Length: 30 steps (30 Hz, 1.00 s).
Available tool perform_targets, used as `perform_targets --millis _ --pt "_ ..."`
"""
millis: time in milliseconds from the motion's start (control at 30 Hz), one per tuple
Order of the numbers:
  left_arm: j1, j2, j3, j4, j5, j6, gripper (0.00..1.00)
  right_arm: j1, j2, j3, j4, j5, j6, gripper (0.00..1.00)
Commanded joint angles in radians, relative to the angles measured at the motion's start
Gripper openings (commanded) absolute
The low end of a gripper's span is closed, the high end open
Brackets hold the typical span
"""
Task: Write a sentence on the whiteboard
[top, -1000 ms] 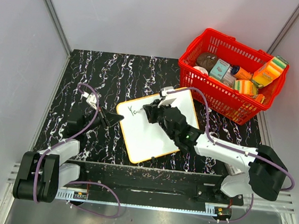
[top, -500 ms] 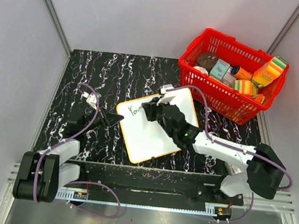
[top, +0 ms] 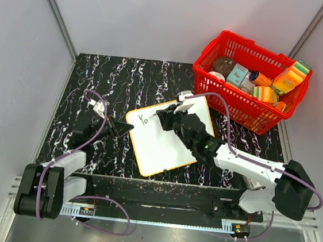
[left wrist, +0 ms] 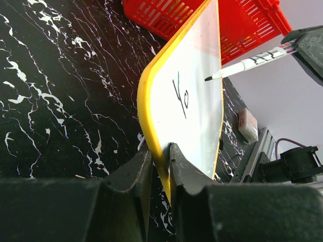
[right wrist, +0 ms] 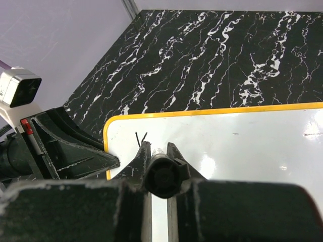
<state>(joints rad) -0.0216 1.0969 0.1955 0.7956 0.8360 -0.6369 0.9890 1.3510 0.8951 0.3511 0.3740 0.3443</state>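
Left arm [top: 68, 160] lies low, left gripper [left wrist: 160, 151] clamped on the whiteboard [top: 164, 150] edge; right arm [top: 244, 163] stretches forward, right gripper [right wrist: 159, 151] pinching a pen [left wrist: 250, 62].

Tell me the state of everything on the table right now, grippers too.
whiteboard, two letters written, the rest blank.
marker, uncapped, tip close to the whiteboard.
left gripper, shut on the whiteboard's rim.
right gripper, shut on the marker.
red basket, upright, holding several items.

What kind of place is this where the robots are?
Probably a robot test booth in a lab: plain grey panel walls close in a black white-veined table, a left robot arm and a right robot arm are bolted to a metal rail, and a red plastic basket holds props.
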Motion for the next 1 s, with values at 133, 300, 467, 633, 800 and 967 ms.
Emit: perform_targets --millis 133,300,467,633,800,967 --pt "-0.005 0.001 -0.008 0.028 0.011 0.066 0.00 -0.019 -0.047 0.011 -0.021 0.014 -0.019 0.00" --pt "-0.005 0.000 -0.010 0.028 0.012 0.065 0.00 -0.029 -0.058 0.004 -0.031 0.009 -0.027 0.00" --pt "-0.003 -0.003 -0.013 0.027 0.009 0.066 0.00 -0.036 -0.047 0.005 -0.037 0.002 -0.024 0.00" --pt "-0.005 0.000 -0.010 0.028 0.009 0.068 0.00 -0.041 -0.027 0.010 -0.020 -0.010 -0.014 0.00" --pt "-0.005 -0.002 -0.013 0.030 0.012 0.066 0.00 -0.041 -0.010 0.028 -0.009 -0.035 -0.005 0.00" --pt "-0.005 0.003 -0.010 0.031 0.011 0.066 0.00 -0.041 0.010 0.042 -0.001 -0.056 0.002 0.00"
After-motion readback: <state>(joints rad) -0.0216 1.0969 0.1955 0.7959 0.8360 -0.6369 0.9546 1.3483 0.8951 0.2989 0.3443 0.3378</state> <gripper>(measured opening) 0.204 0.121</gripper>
